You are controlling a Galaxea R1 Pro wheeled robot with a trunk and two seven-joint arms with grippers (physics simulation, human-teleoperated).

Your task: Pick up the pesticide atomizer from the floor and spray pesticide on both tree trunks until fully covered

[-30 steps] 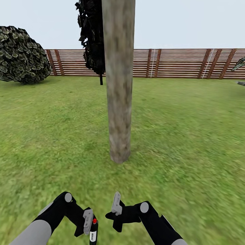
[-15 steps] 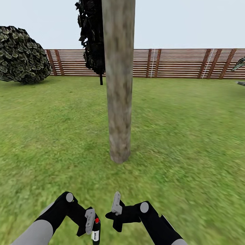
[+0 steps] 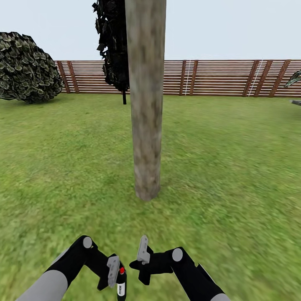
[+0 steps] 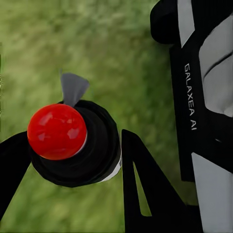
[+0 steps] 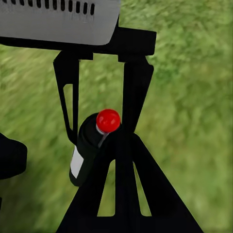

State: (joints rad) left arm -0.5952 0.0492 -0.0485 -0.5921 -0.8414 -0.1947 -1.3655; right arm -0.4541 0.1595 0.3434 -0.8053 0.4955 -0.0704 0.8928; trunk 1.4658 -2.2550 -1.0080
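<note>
Bush (image 3: 26, 69): dark, rounded, at the far left of the head view, standing on the lawn (image 3: 234, 167) in front of the fence (image 3: 217, 77).
Left claw (image 3: 117, 274): low at the near edge of the head view, closed on the pesticide atomizer (image 3: 121, 284) — in the left wrist view its black fingers (image 4: 145, 194) press against either side of the dark bottle (image 4: 77, 145).
Pesticide atomizer: held roughly upright above the grass, red top (image 3: 121, 271) uppermost, a pale label on its body; in the right wrist view the bottle (image 5: 87, 148) leans a little between the two black fingers.
Cypress-like tree (image 3: 112, 46): near-black and narrow, just left of the trunk in the head view and farther back, near the fence.
Tree trunk (image 3: 146, 100): grey-tan, mottled, straight, rising out of the top of the picture; its base meets the lawn ahead of both claws, well apart from them.
Right claw (image 3: 140, 255): just beside the left claw, holding nothing; its jaws are shut, though from the head view this is hard to judge.
Fence: brown horizontal slats running across the back of the garden — pale sky (image 3: 230, 25) above it.
</note>
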